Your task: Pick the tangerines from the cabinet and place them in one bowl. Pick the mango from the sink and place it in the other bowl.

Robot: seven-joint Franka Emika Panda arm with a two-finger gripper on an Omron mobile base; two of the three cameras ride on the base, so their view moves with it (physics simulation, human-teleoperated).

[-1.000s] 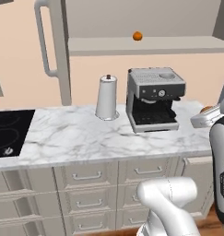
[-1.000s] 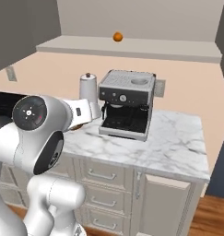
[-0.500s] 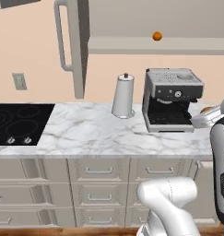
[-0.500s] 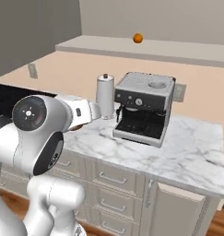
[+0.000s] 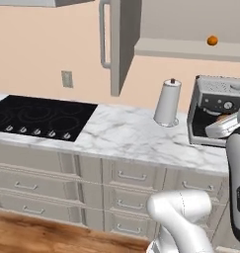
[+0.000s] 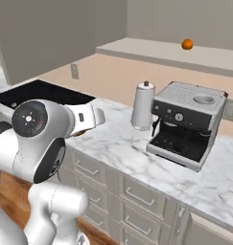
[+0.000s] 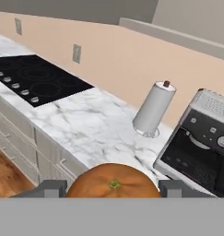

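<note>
One tangerine (image 7: 113, 182) clamped between my fingers (image 7: 48, 188), carried over the marble counter (image 7: 90, 129); second tangerine (image 5: 212, 40) waits on the cabinet shelf (image 5: 190, 48). Bowls, mango to come.

A tangerine (image 7: 113, 180) sits at six o'clock, clamped between the gripper (image 7: 112, 188) fingertips (image 7: 48, 188). Beyond it lies a marble counter (image 7: 85, 126) — black cooktop (image 7: 36, 78) at ten o'clock, white paper-towel roll (image 7: 153, 109) at one, coffee machine (image 7: 202, 140) at three.

The counter (image 5: 126, 136) looks like polished grey-veined marble, the cooktop (image 5: 40, 116) glossy black glass, the floor (image 5: 52, 237) warm wood.
</note>
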